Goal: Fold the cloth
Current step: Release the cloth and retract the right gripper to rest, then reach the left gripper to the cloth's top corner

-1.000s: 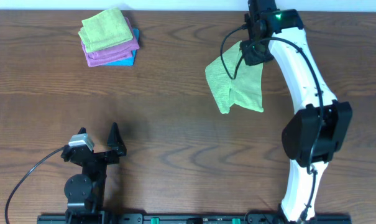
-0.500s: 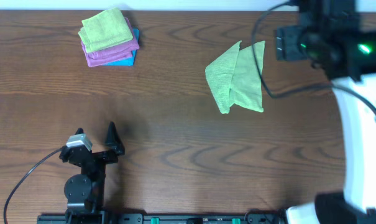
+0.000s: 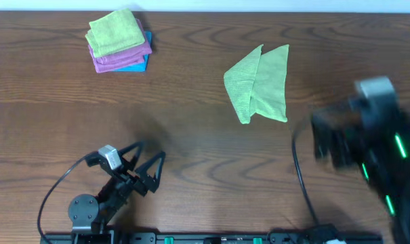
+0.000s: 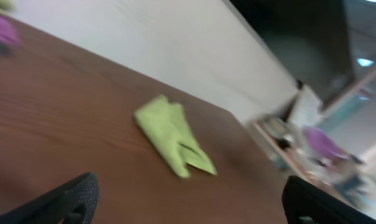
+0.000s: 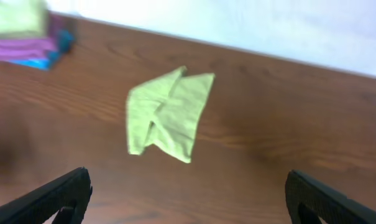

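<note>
Lime-green fabric cloth (image 3: pixel 257 84) lies flat on the brown wood-grain table (image 3: pixel 191 129), toward the far right. It is doubled over into two overlapping pointed panels, with nothing touching it. The left end effector (image 3: pixel 152 150) sits near the table's front edge, well apart from the cloth, its two dark fingers (image 4: pixel 76 198) spread wide. The right end effector (image 5: pixel 186 177) is a motion-blurred shape in the overhead view; its wrist camera shows its fingers (image 5: pixel 60 198) parted, holding nothing, with the cloth beyond them. At the far left corner rests a stack of folded cloths (image 3: pixel 119 42): green on top, purple below, blue at the bottom.
</note>
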Robot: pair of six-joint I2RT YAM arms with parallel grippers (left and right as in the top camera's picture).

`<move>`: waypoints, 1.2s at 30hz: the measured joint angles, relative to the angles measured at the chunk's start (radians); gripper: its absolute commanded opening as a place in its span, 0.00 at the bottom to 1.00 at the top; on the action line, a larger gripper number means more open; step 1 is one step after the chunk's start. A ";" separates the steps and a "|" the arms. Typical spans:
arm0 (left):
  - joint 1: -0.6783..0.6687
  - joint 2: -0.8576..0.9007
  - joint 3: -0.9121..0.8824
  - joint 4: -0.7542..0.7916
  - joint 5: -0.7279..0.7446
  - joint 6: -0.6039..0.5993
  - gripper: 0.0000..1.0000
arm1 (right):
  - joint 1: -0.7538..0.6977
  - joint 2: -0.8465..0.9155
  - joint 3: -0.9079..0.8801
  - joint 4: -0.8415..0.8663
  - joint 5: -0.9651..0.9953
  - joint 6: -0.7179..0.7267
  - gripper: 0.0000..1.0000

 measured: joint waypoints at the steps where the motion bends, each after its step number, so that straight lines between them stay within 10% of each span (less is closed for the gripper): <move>1: 0.000 0.000 0.000 0.001 0.015 -0.018 0.95 | 0.008 -0.061 -0.014 -0.022 -0.003 0.006 0.99; 22: 0.000 0.032 -0.002 0.077 0.089 -0.138 0.95 | 0.039 -0.209 -0.094 -0.265 -0.025 0.098 0.99; 36: -0.073 0.937 0.578 0.071 0.185 0.186 0.96 | 0.039 -0.164 -0.095 -0.158 -0.019 0.169 0.99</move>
